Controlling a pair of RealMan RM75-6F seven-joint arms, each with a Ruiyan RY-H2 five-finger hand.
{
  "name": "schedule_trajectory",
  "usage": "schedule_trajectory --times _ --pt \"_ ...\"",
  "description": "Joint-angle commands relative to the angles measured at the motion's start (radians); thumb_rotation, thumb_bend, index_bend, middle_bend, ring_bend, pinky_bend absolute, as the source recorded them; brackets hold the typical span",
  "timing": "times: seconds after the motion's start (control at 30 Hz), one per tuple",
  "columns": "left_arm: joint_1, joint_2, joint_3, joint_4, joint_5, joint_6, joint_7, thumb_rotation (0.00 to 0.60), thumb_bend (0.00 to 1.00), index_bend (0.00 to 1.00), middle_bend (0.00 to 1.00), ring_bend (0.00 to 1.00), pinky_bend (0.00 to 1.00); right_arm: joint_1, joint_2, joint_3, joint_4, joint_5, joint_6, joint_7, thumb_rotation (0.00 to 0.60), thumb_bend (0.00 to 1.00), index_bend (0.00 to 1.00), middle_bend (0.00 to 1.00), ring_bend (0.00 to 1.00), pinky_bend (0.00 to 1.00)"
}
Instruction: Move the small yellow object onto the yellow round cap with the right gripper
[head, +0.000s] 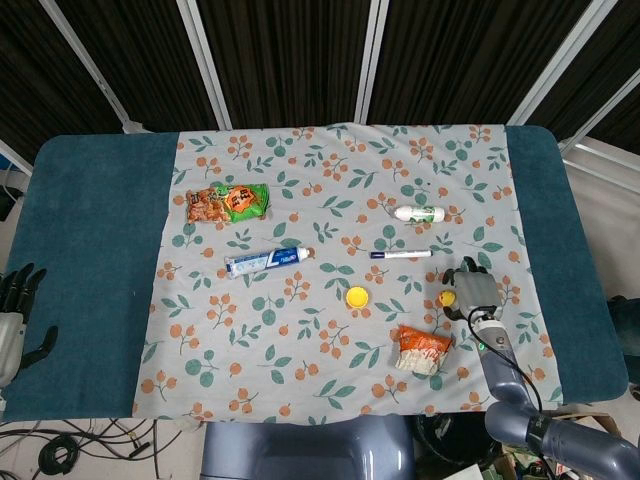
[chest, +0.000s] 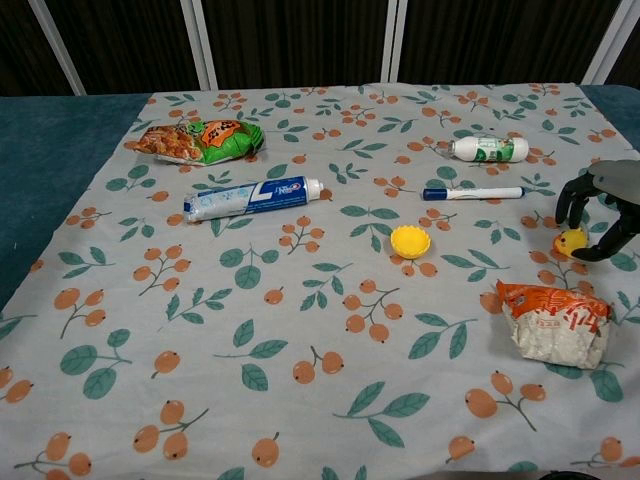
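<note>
Hovering over the small yellow object (chest: 570, 242) at the right side of the floral tablecloth (head: 300, 370), the robot's right hand (chest: 603, 208) arches its dark fingers (chest: 574, 200) down around the piece, spread apart; the chest view shows the fingertips just beside it, but whether any of them touch it cannot be told. In the head view most of the object (head: 448, 297) is in view at the same hand's left edge, between the fingers and thumb. The yellow round cap (chest: 410, 240) lies on the cloth to the left of the object, apart from it, open side up. An orange-and-white snack packet (chest: 553, 322) sits near the hand, toward the table's front edge. A blue-capped marker pen (chest: 472, 193) and a small white bottle with a green label (chest: 488, 149) lie farther back, and a toothpaste tube (chest: 254, 198) and a green-and-orange snack bag (chest: 198, 140) rest on the left half of the cloth. The left hand (head: 14, 318) waits at the table's far left edge over the teal cover (head: 90, 220), holding nothing, fingers extended and apart.
</note>
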Motion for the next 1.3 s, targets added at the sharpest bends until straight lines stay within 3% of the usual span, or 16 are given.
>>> schedule_trajectory --times 0.03,1.17,1.3 --pt "0.000 0.000 0.000 0.000 0.000 0.000 0.001 0.600 0.38 0.00 0.00 0.00 0.00 0.001 0.002 0.000 -0.002 0.001 0.001 -0.001 0.600 0.20 0.38 0.36 0.07 0.18" --pt "-0.001 0.001 0.001 -0.002 -0.002 -0.002 0.003 0.600 0.38 0.00 0.00 0.00 0.00 0.016 -0.018 -0.016 0.010 0.012 0.002 -0.021 0.600 0.20 0.42 0.40 0.11 0.18" --pt "-0.001 0.002 0.000 -0.001 -0.003 -0.002 0.001 0.600 0.38 0.00 0.00 0.00 0.00 0.019 -0.024 -0.016 0.015 0.014 0.002 -0.026 0.600 0.25 0.44 0.42 0.12 0.18"
